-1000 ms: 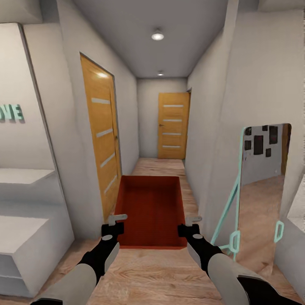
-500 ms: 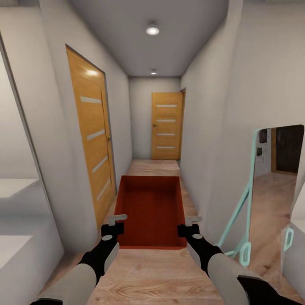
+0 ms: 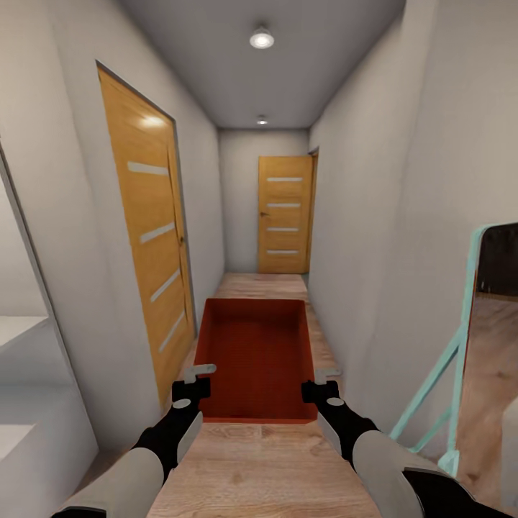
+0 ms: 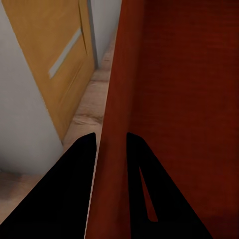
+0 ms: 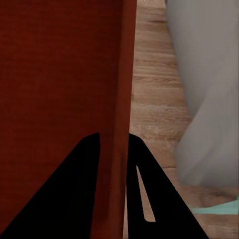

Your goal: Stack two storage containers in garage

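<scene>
Storage container [image 3: 255, 356], orange-red and unmarked, hung at lower centre of the frame over the hallway's wood floor [image 3: 266, 460]. The left gripper [image 3: 193, 375] pinched its left wall; the right gripper [image 3: 325, 378] pinched its right wall. Orange doors [image 3: 285, 214] carried no writing.

Orange-red open-topped rectangular storage container [image 3: 257, 356]: one
Black two-fingered grippers: two, left [image 3: 200, 372] and right [image 3: 327, 374], one at each side wall of the container
Orange wooden doors with pale horizontal strips: two, one [image 3: 147, 237] beside the container, one [image 3: 284, 214] beyond it
Round ceiling lights: two [image 3: 262, 39] [image 3: 262, 120]
Teal-framed standing mirror [image 3: 475, 338]: one
</scene>
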You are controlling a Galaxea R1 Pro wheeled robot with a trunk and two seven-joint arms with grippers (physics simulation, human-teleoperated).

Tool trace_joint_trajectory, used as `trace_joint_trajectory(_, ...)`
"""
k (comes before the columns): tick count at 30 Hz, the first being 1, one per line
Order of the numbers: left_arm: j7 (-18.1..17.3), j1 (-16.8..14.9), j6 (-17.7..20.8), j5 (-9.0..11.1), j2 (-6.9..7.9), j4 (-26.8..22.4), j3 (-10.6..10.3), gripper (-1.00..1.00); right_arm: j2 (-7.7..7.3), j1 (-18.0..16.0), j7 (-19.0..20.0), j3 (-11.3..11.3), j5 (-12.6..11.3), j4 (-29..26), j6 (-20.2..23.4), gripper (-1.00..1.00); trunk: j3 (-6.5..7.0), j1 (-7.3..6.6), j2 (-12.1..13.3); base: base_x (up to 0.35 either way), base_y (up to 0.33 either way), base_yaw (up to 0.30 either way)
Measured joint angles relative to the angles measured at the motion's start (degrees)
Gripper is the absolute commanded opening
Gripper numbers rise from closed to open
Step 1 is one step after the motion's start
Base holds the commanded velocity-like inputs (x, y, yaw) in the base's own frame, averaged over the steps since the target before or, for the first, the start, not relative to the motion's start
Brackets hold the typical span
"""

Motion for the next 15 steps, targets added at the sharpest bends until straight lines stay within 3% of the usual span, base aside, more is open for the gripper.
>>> trace_joint_trajectory(15,0.0,0.0,0.0,-0.1,-0.01,0.0,0.0,-1.00,0.00,0.0,0.0,0.0,0.0,0.0,0.0,-1.00,0.00,0.00,0.0,0.326,0.000,0.000)
